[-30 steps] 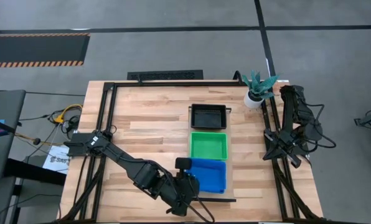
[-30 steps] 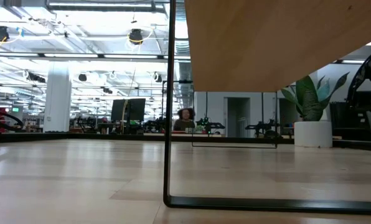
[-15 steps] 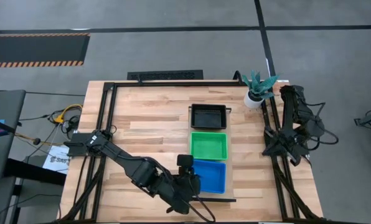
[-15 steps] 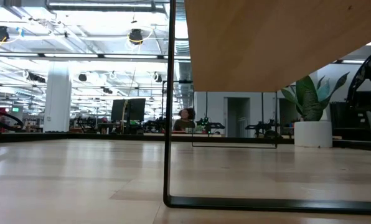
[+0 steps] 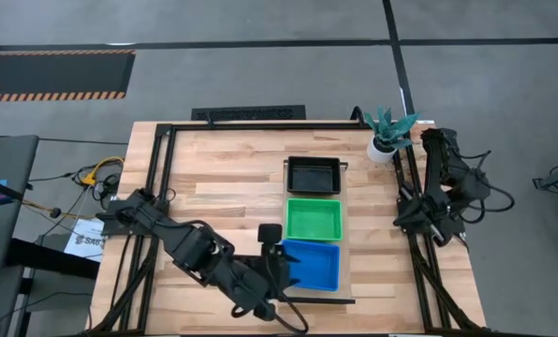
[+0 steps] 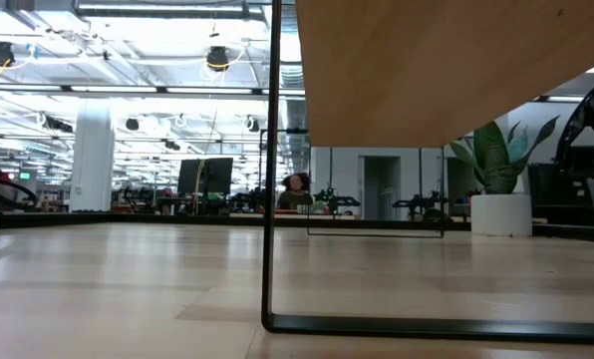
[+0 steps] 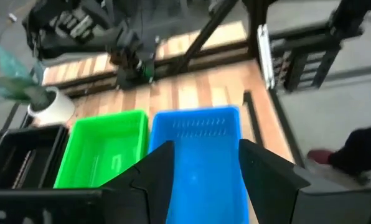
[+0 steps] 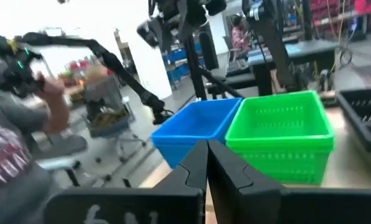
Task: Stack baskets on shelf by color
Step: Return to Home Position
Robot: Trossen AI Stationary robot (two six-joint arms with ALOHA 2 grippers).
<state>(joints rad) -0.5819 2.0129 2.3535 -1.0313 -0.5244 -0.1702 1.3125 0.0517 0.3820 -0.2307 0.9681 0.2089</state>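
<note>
Sorted already, by the look of it: three piles in a row along the shelf (image 5: pixel 345 234), with black baskets (image 5: pixel 314 174) at the end nearest the potted plant (image 5: pixel 389 136), green baskets (image 5: pixel 314 219) in the middle and blue baskets (image 5: pixel 314 264) at the other end, just short of the black rail (image 5: pixel 321 300). No telling from above how many in each pile. None seen off the shelf.

Left gripper (image 5: pixel 281 267) just beside the blue baskets, on the side toward its own arm's base, aimed straight across them. In the left wrist view, fingers (image 7: pixel 149 177) spread fairly wide and holding nothing, blue mesh showing in the gap. Near rim of the blue baskets hidden behind them, but the fingers are up clear of it. Long axis of the blue baskets running away from the fingers, in line with them, across the shelf rather than along it.

Right gripper (image 5: pixel 415 217) parked at the right edge of the desk (image 5: pixel 213 178), well apart from the shelf, its fingers (image 8: pixel 195 168) pressed together and empty.

Judged from this, only the retreat left. Blue baskets dead ahead of the left fingers, so best pulled straight back along that same line and upward, toward the left side of the desk. Risk with a sideways swing: clipping the green baskets right beside the blue ones, or nudging the blue baskets toward the black rail.
</note>
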